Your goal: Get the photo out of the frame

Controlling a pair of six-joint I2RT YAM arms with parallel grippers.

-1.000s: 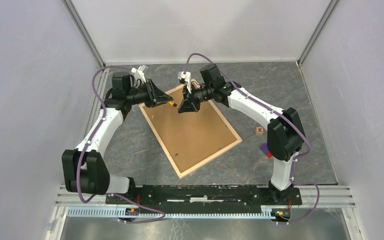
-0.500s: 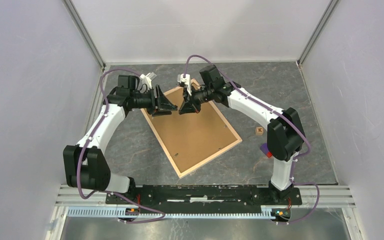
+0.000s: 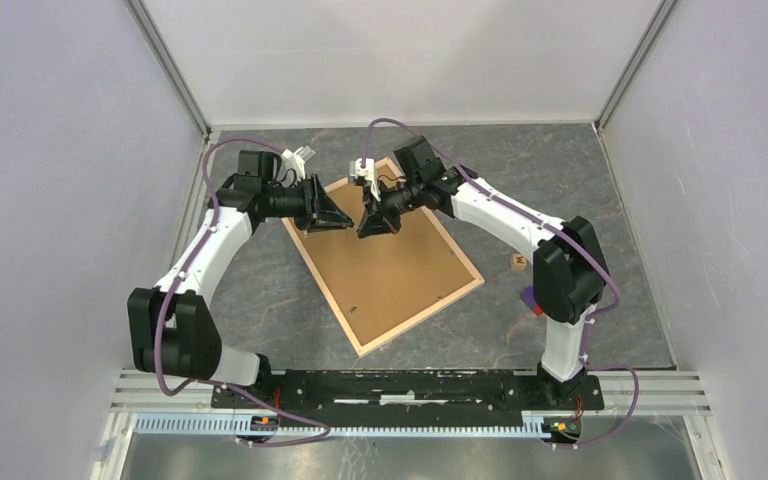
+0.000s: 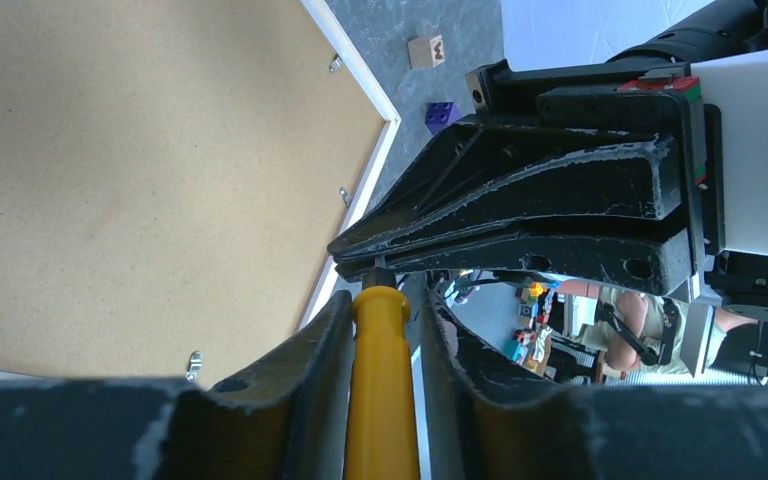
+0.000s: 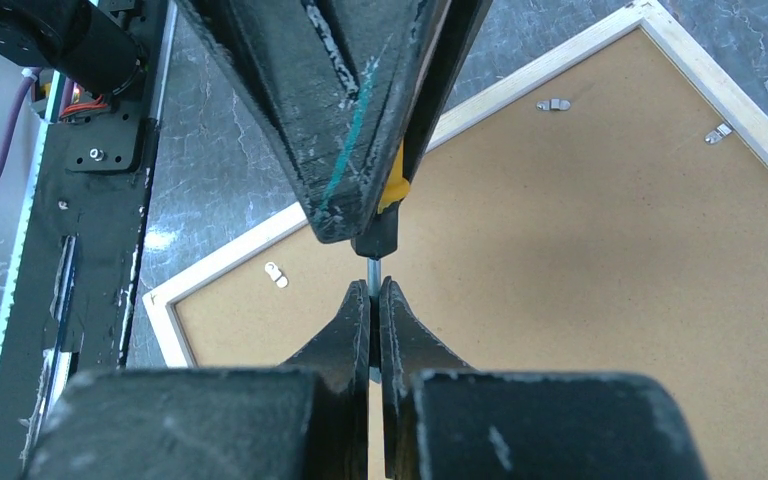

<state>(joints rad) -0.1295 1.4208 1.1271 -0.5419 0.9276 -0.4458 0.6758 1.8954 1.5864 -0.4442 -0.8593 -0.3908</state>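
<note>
Claws are meeting over the far corner of the frame (image 3: 421,317), which is lying back-up on the worktop (image 3: 520,180); the left claw (image 3: 340,220) has been closing in on the right claw (image 3: 370,225). Left wrist: a yellow screwdriver (image 4: 380,400) is sitting between the fingers (image 4: 300,360), grip unclear. Right wrist: that claw is clenching the shaft; clips (image 5: 554,104) are looking unturned, so a tool handover seems under way.

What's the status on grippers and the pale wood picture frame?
Right gripper shut on metal shaft of yellow-handled tool; left gripper around its handle, grip unclear. Pale wood picture frame face down, brown fibreboard backing in. Nothing lying on it.
</note>
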